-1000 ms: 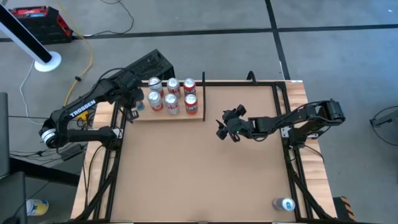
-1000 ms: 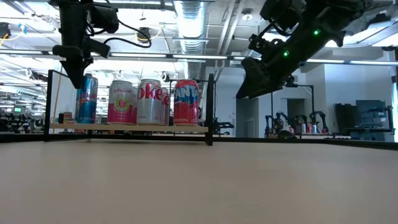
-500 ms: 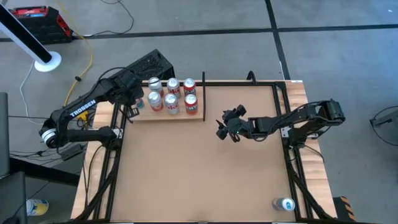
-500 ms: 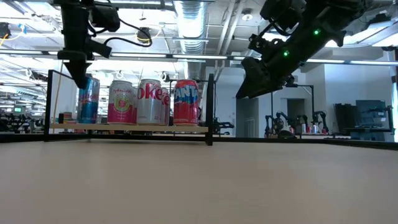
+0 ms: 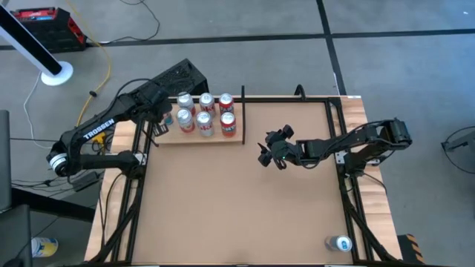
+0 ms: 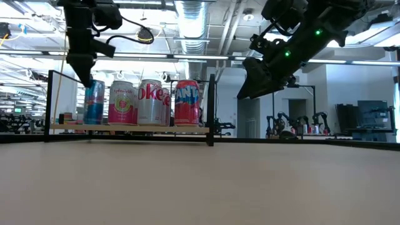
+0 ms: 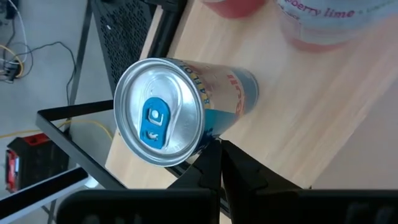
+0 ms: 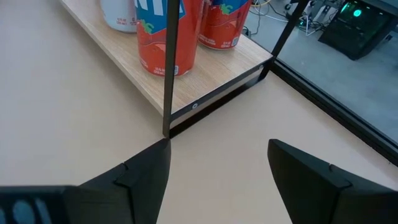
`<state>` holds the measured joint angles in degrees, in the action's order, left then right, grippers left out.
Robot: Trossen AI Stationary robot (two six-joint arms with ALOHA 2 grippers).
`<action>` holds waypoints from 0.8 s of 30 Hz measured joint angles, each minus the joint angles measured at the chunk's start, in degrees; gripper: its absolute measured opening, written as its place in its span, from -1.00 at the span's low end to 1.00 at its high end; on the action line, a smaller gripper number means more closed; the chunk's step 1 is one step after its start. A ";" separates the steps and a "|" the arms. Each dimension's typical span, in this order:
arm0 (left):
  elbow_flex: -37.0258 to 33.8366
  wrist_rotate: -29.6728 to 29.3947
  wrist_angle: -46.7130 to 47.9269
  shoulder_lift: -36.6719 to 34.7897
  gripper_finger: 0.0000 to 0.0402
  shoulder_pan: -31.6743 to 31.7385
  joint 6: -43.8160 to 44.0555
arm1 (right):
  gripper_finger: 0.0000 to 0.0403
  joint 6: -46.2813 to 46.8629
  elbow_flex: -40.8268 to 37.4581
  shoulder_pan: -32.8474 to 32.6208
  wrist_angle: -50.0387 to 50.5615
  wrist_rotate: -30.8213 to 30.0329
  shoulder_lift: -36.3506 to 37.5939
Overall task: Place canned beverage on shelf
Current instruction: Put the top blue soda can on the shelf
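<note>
Since the earlier frames, I saw the left gripper (image 6: 85,74) shift a little toward the other cans, and the blue can (image 6: 94,102) moved with it, ending up closer to the pink can (image 6: 123,102). The left arm reached over the shelf's (image 5: 239,138) left end, its fingers (image 7: 214,169) pressed together and resting against the blue can's rim, gripping nothing. That can stood upright on the shelf beside the pink can. Farther right, the Coke can (image 6: 150,102) and red can (image 6: 186,102) had not moved. The right gripper (image 5: 267,152) hung unchanged above the table (image 5: 223,215), right of the shelf, fingers (image 8: 143,174) spread and empty.
</note>
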<state>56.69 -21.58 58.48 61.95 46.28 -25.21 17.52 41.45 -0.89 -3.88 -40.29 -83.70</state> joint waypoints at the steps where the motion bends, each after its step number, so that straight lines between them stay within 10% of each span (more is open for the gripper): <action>1: 0.00 -0.10 -0.19 0.00 -1.00 0.00 0.00 | 0.44 0.01 0.00 0.00 -0.02 0.00 0.00; 24: -0.01 -3.05 -5.52 0.02 -1.00 2.58 0.63 | 0.44 0.02 0.00 0.00 -0.01 0.00 0.00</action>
<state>56.68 -24.63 52.97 61.98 48.86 -24.58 17.54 41.45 -0.89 -3.89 -40.29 -83.70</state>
